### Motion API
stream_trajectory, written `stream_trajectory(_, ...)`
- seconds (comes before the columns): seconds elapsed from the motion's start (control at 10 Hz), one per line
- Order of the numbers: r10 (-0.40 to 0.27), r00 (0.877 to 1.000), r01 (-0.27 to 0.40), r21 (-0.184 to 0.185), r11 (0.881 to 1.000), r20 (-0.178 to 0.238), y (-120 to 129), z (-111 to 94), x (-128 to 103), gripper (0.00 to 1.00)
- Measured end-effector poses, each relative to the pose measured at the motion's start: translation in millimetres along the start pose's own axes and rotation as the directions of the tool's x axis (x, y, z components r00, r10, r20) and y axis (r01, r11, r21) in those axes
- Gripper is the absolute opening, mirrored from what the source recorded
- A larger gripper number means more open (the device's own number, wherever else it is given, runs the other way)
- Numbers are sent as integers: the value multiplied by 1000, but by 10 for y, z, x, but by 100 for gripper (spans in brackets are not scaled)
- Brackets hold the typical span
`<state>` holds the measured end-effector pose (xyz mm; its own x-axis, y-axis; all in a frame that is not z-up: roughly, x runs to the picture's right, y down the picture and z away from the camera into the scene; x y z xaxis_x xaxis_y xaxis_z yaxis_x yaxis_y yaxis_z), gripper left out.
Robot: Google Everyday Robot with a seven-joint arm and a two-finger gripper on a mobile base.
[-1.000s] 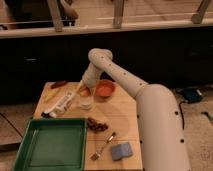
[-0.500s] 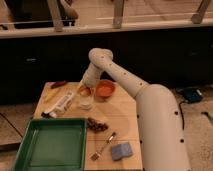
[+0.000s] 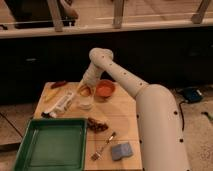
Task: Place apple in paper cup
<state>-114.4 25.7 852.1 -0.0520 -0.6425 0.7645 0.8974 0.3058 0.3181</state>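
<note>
The arm [image 3: 125, 82] is reaching from the lower right, up and over the bench [image 3: 125, 120], and bending down toward the far middle of its top. The gripper [image 3: 87, 84] is hanging low over the far part of the bench, just left of the bowl [image 3: 105, 89]. The apple [image 3: 85, 90] is sitting right at the gripper's tip, a small orange-red round shape. Whether the jaws are closing on it or only touching it, I cannot tell, since the wrist is hiding them.

The cup [image 3: 85, 103] is standing upright on the bench just in front of the apple, nearer the camera, and is looking white and short. The apple is lying above and behind the cup's mouth, not inside it.

The bowl is resting near the far edge, wide and shallow, just right of the gripper. A white packet [image 3: 61, 103] is lying slantwise toward the left edge, with a yellow thing [image 3: 51, 96] beside it and a dark red item [image 3: 58, 84] near the far left corner. A dark red-brown lump [image 3: 97, 125] is lying near the middle, in front of the cup. A fork [image 3: 103, 146] is lying slantwise near the front edge, and a blue-grey sponge [image 3: 121, 150] is resting just right of it. A green tray [image 3: 50, 145] is covering the front left corner and is hanging over the bench's edge.
</note>
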Motion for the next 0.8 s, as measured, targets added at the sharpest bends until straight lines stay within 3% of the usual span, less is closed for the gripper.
stream_trajectory(0.2, 1, 1000, -1, 1, 1000, 0, -1, -1, 2, 39)
stream_trajectory(0.4, 2, 1000, -2, -3, 1000, -6, -14, -23, -19, 61)
stream_trajectory(0.6, -2, 1000, 2, -4, 1000, -10, -46, -45, -33, 77)
stream_trajectory(0.8, -7, 1000, 7, -7, 1000, -14, -71, -82, -50, 80)
